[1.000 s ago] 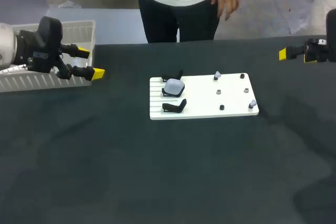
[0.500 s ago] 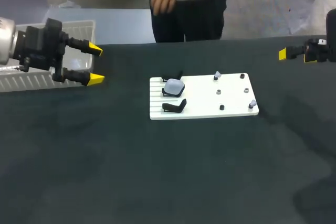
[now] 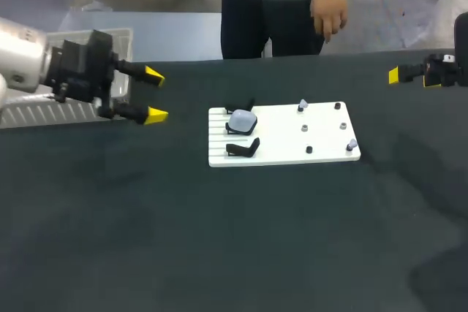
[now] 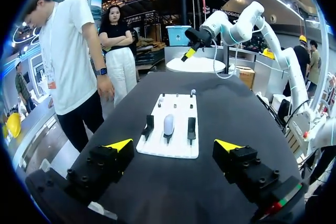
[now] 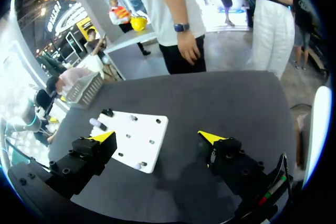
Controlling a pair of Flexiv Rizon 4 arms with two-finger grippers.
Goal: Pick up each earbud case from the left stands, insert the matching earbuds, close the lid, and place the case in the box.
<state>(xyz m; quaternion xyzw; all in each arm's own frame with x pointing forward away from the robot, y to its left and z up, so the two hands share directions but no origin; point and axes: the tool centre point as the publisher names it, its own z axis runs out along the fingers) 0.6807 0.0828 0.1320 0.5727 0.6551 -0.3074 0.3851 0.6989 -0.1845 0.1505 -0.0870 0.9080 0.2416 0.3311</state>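
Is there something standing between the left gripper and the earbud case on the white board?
Nothing visible. Only bare table lies between the open left gripper and the earbud case. The black stands sit on either side of the case, not in front.

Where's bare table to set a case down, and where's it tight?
Free: the table on the near side of the board, and the gap between board and left gripper. Tight: the board's left end, around the case and stands.

Board (image 3: 292, 140): one
Case (image 3: 242, 120): one
Empty black stands (image 3: 243, 149): two
Pale earbuds (image 3: 351, 144): two
Small pegs (image 3: 308, 150): four
Basket (image 3: 44, 112): one
Grippers: two, the left gripper (image 3: 155, 96) and the right gripper (image 5: 157, 137)
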